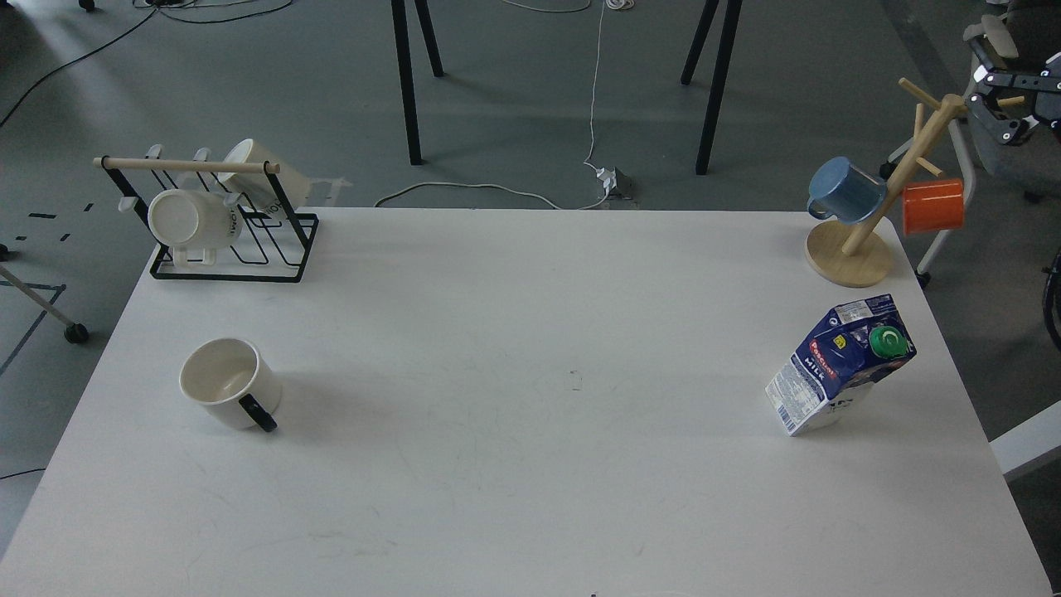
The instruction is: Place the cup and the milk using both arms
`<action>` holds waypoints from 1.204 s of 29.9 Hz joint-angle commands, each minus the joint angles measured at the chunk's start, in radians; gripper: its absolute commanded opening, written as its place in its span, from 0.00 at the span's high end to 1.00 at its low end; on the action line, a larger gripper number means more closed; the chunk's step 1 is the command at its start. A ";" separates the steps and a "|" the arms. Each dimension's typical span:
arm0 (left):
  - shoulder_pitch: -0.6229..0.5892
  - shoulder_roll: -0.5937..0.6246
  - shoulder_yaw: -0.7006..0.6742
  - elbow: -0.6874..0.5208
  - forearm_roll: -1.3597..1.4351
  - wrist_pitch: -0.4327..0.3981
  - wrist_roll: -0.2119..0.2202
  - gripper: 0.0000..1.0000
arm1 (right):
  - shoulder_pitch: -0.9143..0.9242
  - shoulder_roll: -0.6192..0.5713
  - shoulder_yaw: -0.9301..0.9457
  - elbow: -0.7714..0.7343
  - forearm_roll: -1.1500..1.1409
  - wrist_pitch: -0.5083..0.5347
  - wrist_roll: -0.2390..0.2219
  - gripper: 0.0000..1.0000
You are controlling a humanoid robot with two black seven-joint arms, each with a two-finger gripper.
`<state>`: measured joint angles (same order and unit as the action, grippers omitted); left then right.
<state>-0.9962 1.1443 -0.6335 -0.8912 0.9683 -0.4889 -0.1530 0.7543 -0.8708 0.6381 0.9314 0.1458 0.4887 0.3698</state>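
The cup (230,384), a white mug with a black handle and cream inside, stands upright on the left of the white table (530,481). The milk (844,363), a dark blue carton with a green cap, stands on the right of the table. My right gripper (995,99) is at the top right edge, off the table and beside the top of the wooden mug tree, far above the milk. Its two fingers stand apart and hold nothing. My left arm and gripper are out of view.
A black wire rack (236,224) with white mugs stands at the back left corner. A wooden mug tree (862,240) with a blue mug (845,189) and an orange mug (934,206) stands at the back right corner.
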 commanded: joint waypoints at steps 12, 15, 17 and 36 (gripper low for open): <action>-0.045 -0.153 0.023 0.471 -0.089 0.000 -0.336 0.00 | -0.010 -0.014 0.000 0.001 0.000 0.000 0.001 0.01; -0.013 -0.153 0.058 0.427 -0.076 0.000 -0.336 0.00 | -0.010 -0.013 0.000 0.003 0.000 0.000 0.001 0.01; -0.001 -0.137 0.106 0.347 -0.045 0.000 -0.336 0.00 | -0.010 -0.013 -0.001 0.003 0.000 0.000 0.001 0.01; 0.060 -0.002 0.439 -0.221 0.895 0.000 -0.336 0.00 | -0.029 -0.010 -0.012 0.004 0.000 0.000 0.001 0.01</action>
<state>-0.9380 1.1430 -0.2404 -1.1127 1.8076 -0.4888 -0.4889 0.7294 -0.8819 0.6281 0.9328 0.1442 0.4887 0.3713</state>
